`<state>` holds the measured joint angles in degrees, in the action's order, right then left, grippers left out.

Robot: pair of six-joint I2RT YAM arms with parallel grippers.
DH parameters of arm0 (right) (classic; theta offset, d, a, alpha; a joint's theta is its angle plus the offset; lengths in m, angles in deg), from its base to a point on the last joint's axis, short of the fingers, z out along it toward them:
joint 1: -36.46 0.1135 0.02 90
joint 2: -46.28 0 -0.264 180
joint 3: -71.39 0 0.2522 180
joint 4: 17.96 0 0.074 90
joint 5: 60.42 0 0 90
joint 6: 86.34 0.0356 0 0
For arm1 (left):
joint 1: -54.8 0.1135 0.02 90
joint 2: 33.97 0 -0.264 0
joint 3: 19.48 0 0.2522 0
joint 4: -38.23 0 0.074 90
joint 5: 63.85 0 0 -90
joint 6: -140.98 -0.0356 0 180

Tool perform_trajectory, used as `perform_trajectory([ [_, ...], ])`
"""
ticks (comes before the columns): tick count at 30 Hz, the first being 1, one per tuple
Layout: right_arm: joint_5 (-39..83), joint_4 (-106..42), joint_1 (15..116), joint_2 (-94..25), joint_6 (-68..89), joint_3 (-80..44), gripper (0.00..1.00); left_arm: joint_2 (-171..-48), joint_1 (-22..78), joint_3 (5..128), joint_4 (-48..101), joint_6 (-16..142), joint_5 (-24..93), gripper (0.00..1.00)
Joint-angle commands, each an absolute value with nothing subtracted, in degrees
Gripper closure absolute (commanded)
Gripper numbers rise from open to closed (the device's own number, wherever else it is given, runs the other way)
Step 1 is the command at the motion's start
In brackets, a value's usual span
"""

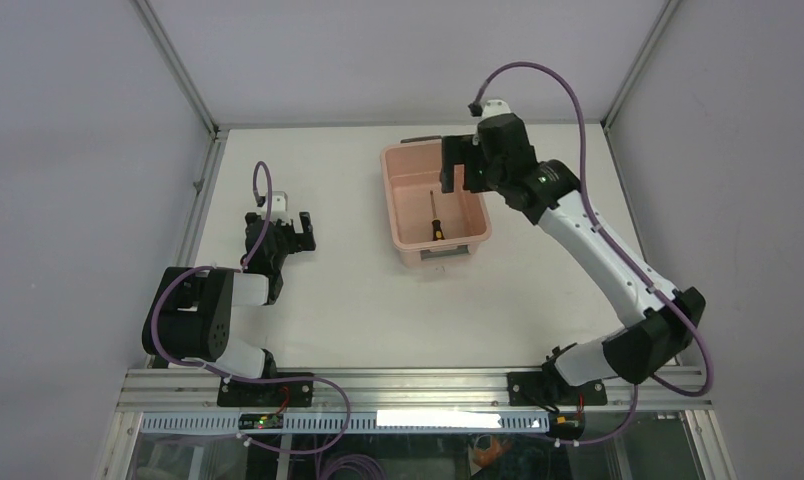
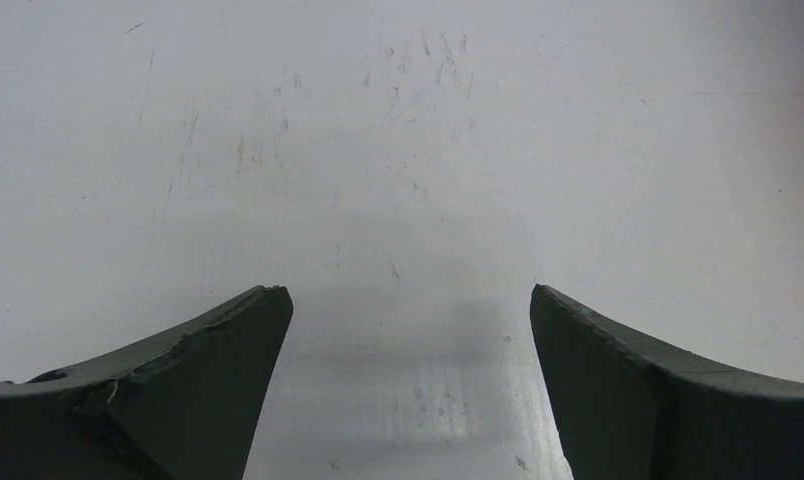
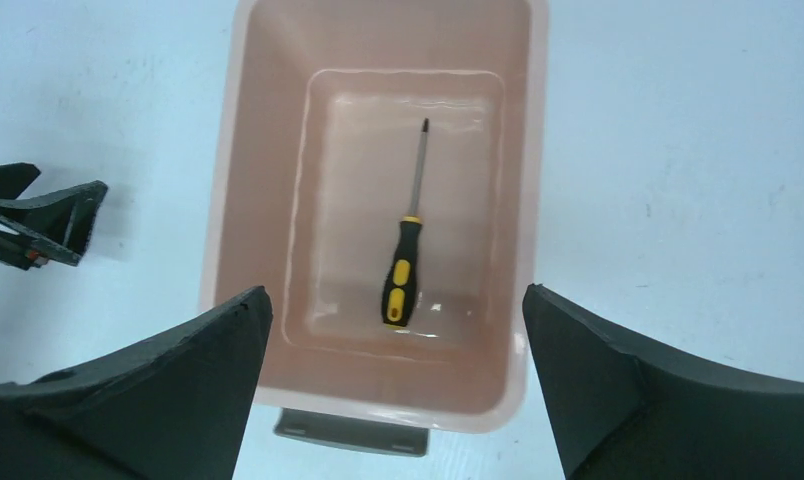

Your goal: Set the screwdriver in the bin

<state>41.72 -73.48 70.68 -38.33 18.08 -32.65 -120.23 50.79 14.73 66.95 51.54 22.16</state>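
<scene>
The screwdriver (image 1: 434,221) lies flat on the floor of the salmon-pink bin (image 1: 399,215), black-and-yellow handle toward the near end. In the right wrist view the screwdriver (image 3: 406,258) lies lengthwise inside the bin (image 3: 234,180). My right gripper (image 1: 455,165) hangs above the bin's far end, open and empty; in its own view the right gripper (image 3: 393,300) has its jaws wide apart. My left gripper (image 1: 289,228) rests at the table's left, open and empty; in the left wrist view the left gripper (image 2: 410,296) shows only bare table between its jaws.
The white table (image 1: 328,300) is walled by grey panels and a metal frame (image 1: 178,70). A grey handle tab (image 3: 350,433) sticks out from the bin's end. The left gripper (image 3: 38,215) shows at the left edge of the right wrist view.
</scene>
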Motion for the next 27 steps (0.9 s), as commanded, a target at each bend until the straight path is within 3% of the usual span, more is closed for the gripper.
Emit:
perform_trajectory([
  [1, 40.2, -63.6, 66.3, -28.8, 13.0, -21.5, 0.01, -120.1, 51.3, 16.1, 70.6, 51.9, 23.4, 0.01],
  [9, 40.6, -51.4, 56.1, -11.1, 13.2, 6.3, 0.01, -119.9, 51.3, 16.2, 70.1, 51.9, 23.4, 0.01],
  [17, 48.2, -42.2, 54.6, 3.4, 15.1, 27.2, 0.01, -120.0, 51.3, 16.2, 70.3, 51.9, 23.4, 0.01],
  [27, 50.1, -37.5, 54.6, 9.7, 15.6, 33.5, 0.01, -120.2, 51.3, 16.1, 70.8, 51.9, 23.3, 0.01],
])
